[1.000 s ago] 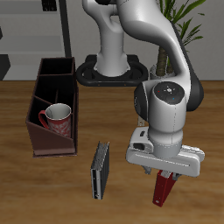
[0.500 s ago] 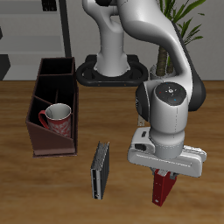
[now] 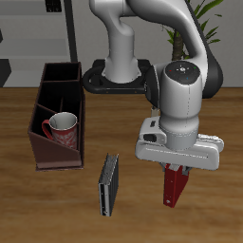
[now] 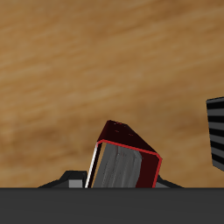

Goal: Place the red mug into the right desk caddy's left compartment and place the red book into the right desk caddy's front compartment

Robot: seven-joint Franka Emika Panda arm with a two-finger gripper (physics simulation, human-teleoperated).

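The red book hangs end-down just above the table near its front edge, with my gripper shut on its upper end. The wrist view shows the red book close up, white page edges showing, tilted between the jaws. The red mug sits tilted inside the wide, low-walled left compartment of the dark maroon desk caddy. The caddy's narrower sections run farther back and look unfilled.
A dark grey-black book stands on its edge on the table between the caddy and the held book; its striped end appears in the wrist view. The robot base and a potted plant stand at the back.
The gripper has risen a little with the red book, lifting it clear of the table. The mug, caddy and dark book have not moved.
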